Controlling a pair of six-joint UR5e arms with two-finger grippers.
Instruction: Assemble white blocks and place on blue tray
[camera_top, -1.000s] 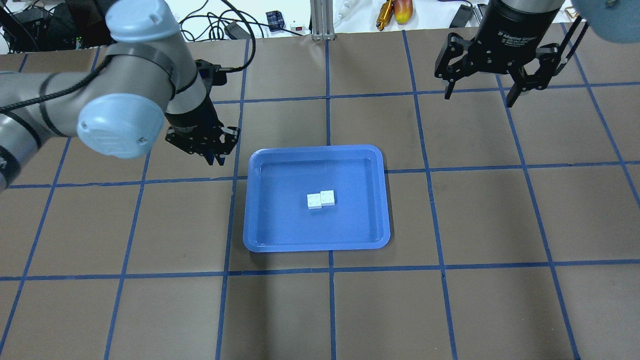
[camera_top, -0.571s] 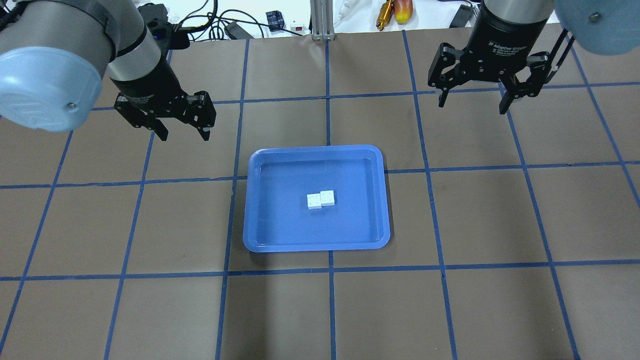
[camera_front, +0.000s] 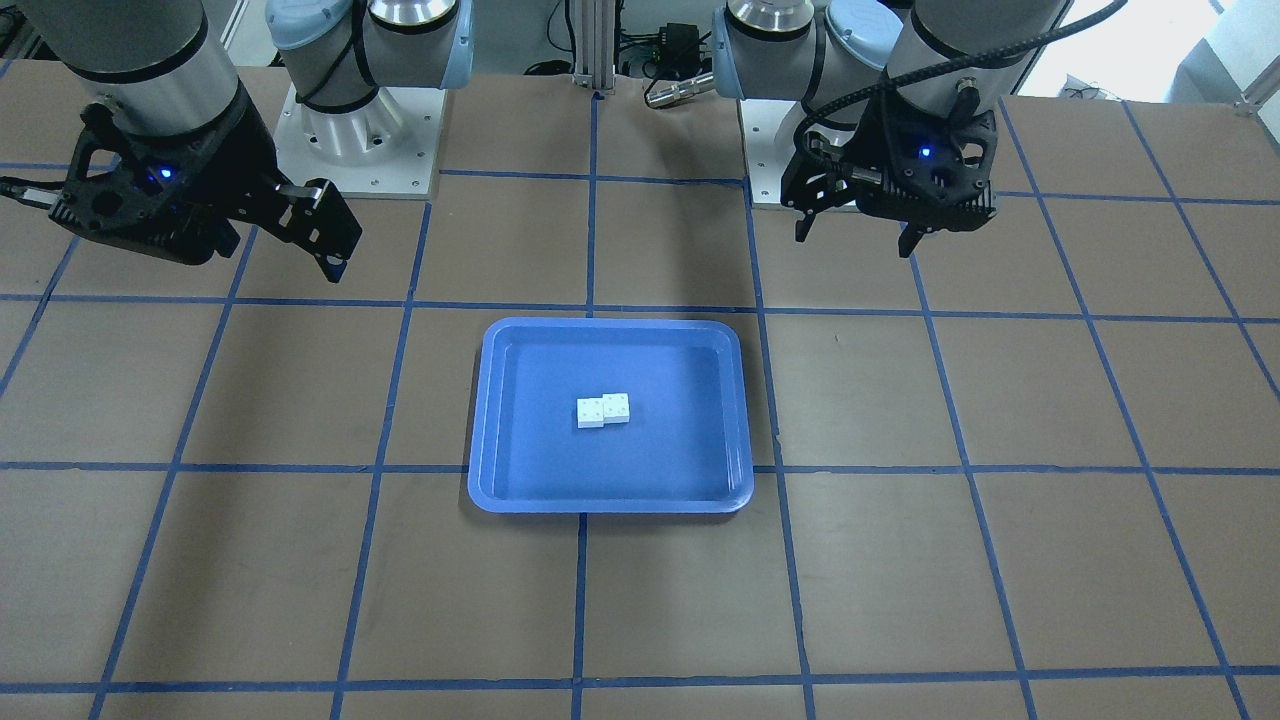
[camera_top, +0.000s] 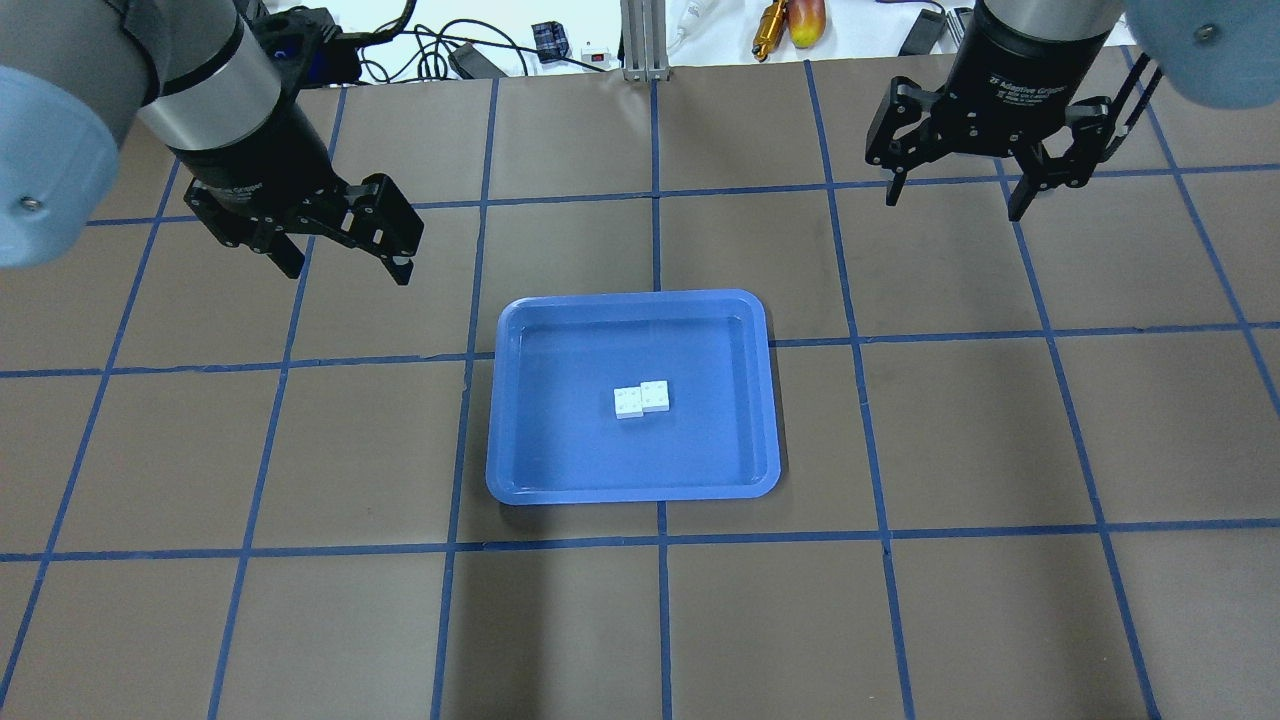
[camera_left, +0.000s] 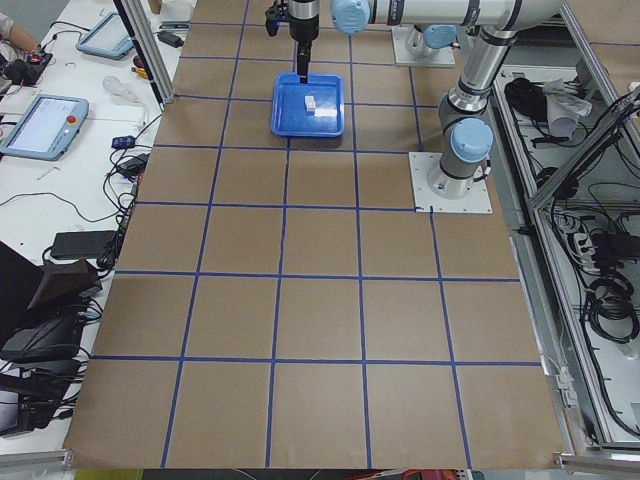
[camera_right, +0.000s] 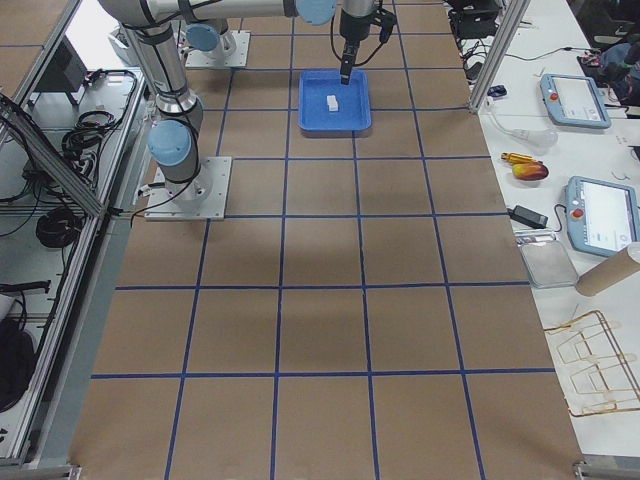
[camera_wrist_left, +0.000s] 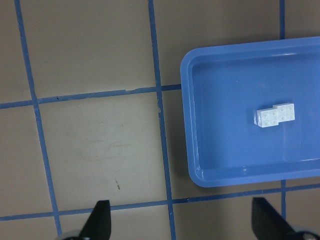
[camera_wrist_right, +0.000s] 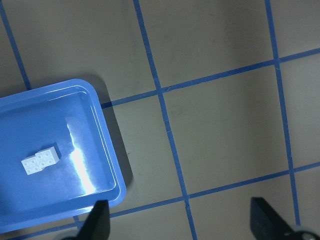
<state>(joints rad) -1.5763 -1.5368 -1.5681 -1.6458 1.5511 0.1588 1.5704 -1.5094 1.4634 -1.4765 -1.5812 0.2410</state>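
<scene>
The two white blocks (camera_top: 641, 399) lie touching, in an offset pair, near the middle of the blue tray (camera_top: 570, 450). They also show in the front view (camera_front: 603, 409) and in both wrist views (camera_wrist_left: 274, 115) (camera_wrist_right: 39, 160). My left gripper (camera_top: 348, 270) is open and empty, raised above the table off the tray's left side. My right gripper (camera_top: 955, 203) is open and empty, raised far to the tray's right and back. In the front view the tray (camera_front: 540, 460) lies between the left gripper (camera_front: 853, 242) and the right gripper (camera_front: 272, 258).
The table is brown with a grid of blue tape lines (camera_top: 655, 190). Cables and tools (camera_top: 790, 20) lie beyond the far edge. The two arm bases (camera_front: 360, 130) stand at the robot's side of the table.
My left gripper has moved away from the tray's left side, to the left and back, and its fingers now stand wide apart. The right gripper has barely shifted. The blocks have not moved.
</scene>
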